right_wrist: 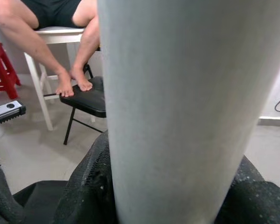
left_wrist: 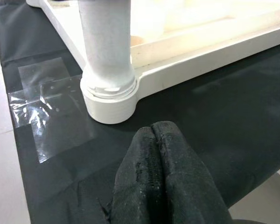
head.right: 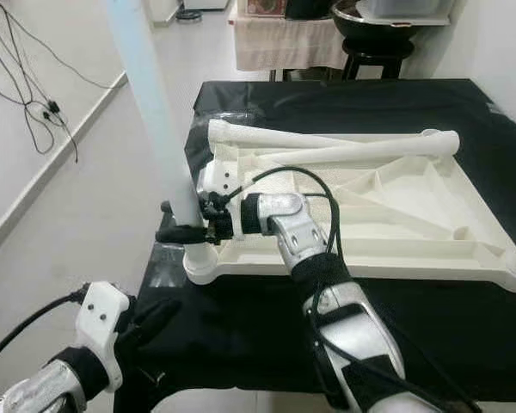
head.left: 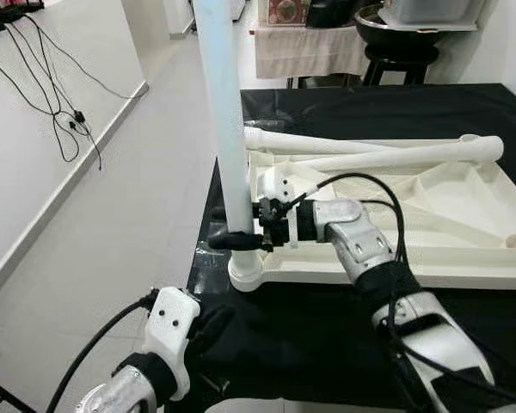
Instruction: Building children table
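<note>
A white plastic children's table top (head.left: 464, 232) lies upside down on a counter (head.left: 344, 335) draped in matte black cloth, its underside a shallow tray of moulded ribs and triangular pockets. At its near left corner a round, thick-walled socket (head.left: 245, 274) holds an upright leg (head.left: 224, 129), a smooth pale tube with a faint bluish cast that rises out of the top of the head views. In the left wrist view the leg's surface looks finely grainy, and its base sits inside the socket's collar with a narrow stepped ring showing. Two more white legs (head.left: 387, 155) lie loose across the far side of the tray, long and rounded, one ending in a bulbous tip at the right.

The right hand (head.left: 234, 242) is clenched around the upright leg just above the socket, its black fingers wrapping the tube from both sides. The left hand (left_wrist: 154, 172) hovers low over the black cloth near the counter's front edge, just short of the socket, its two cloth-covered fingers pressed together and grasping nothing.

A patch of clear tape (left_wrist: 51, 107) lies crinkled on the cloth beside the socket. In the right wrist view, a person's bare legs (right_wrist: 60, 51) rest by a white stool, feet on a black chair seat (right_wrist: 86, 100).
</note>
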